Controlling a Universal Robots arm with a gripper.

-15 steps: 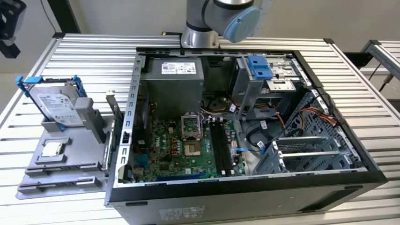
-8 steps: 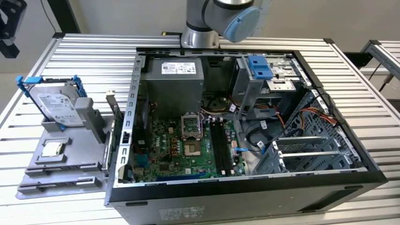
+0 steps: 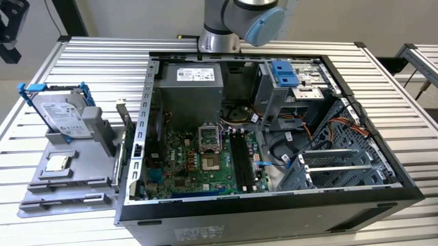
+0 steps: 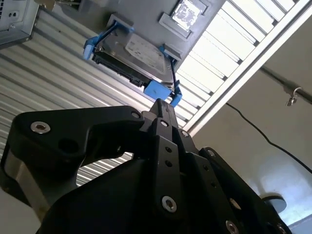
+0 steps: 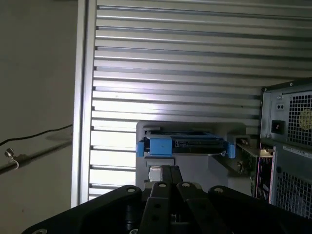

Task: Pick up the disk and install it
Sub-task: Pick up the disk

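The claw (image 5: 170,169) has its two fingers closed together on nothing in both wrist views, pointing toward the one disk (image 3: 65,119) and apart from it. That disk leans upright in one grey holder (image 3: 89,154) on the slatted table (image 3: 89,61), at the exterior view's left of the one open computer case (image 3: 274,215). One small silver chip (image 3: 56,163) lies on the holder, nearer than the disk.

Lab, slatted metal bench (image 3: 89,56), open computer (image 3: 274,220)
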